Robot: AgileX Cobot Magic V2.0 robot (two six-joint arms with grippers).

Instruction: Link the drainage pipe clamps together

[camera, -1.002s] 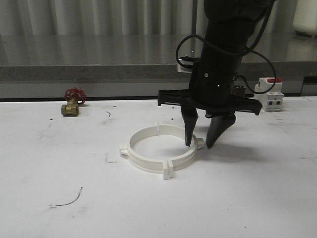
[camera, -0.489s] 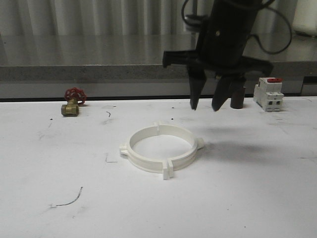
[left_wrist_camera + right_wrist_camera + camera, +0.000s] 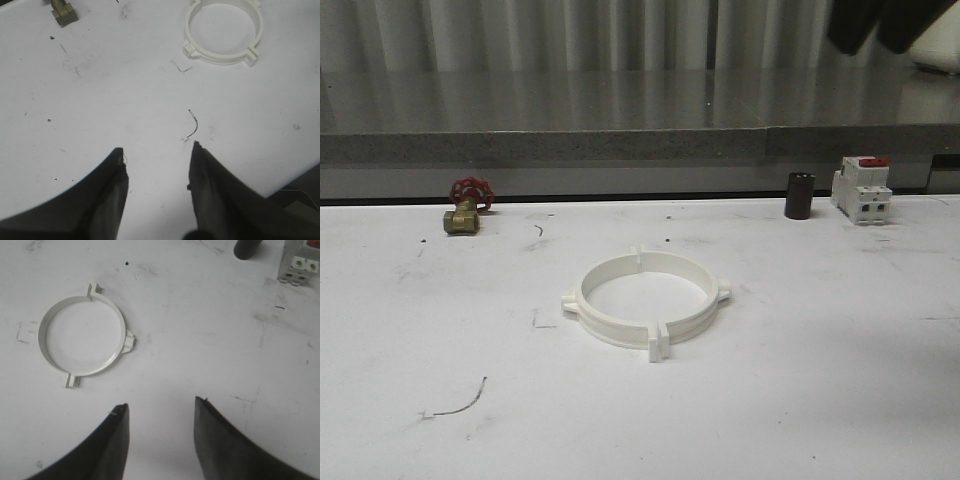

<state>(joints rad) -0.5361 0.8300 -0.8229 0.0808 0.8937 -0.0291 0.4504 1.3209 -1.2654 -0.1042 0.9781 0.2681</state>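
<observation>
Lying flat on the table (image 3: 820, 400), the white drainage pipe clamps (image 3: 646, 299) are joined into a ring; both the left gripper (image 3: 157, 167) and right gripper (image 3: 160, 422) are held half open, empty.

Brass valve (image 3: 461, 218) with red handwheel, dark cylinder (image 3: 799, 195) beside red-topped white breaker (image 3: 861, 190).

No readable text, labels or numbers anywhere. The breaker (image 3: 861, 189) showed a red top but no legible marking; the table (image 3: 800, 400) carried only scuff marks.
</observation>
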